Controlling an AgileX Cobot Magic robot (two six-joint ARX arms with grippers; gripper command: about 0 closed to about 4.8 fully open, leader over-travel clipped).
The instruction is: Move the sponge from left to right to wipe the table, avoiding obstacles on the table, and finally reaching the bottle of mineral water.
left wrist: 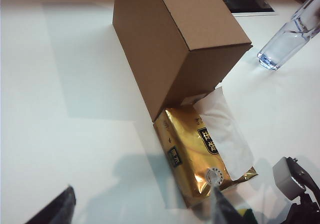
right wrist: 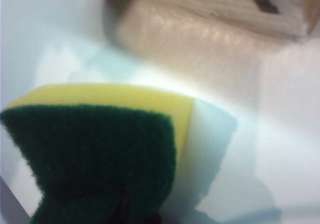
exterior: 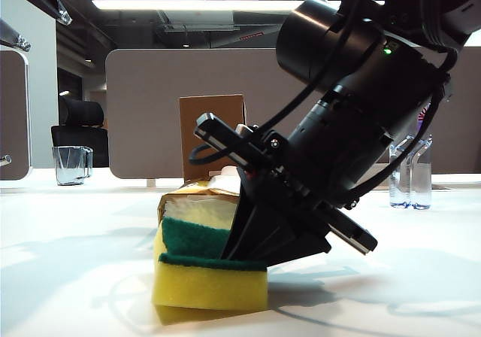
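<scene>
a: right tool (exterior: pixel 252 258) was clamped tight on the sponge (exterior: pixel 210 273), low on the bench (exterior: pixel 68 277) before the tissue pack (left wrist: pixel 200 151).
b: left tool (left wrist: pixel 145 216) hung open, empty. grasp step done; next, swing around the box (left wrist: pixel 175 39) toward the bottle (exterior: pixel 411 173).

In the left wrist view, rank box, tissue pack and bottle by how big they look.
1. Box, largest.
2. Tissue pack.
3. Bottle, smallest, but only its lower part shows at the frame edge, so its true size is unsure.

right arm angled down low, gripper (exterior: pixel 248 250) closed | left gripper (left wrist: pixel 140 209) spread, raised
</scene>
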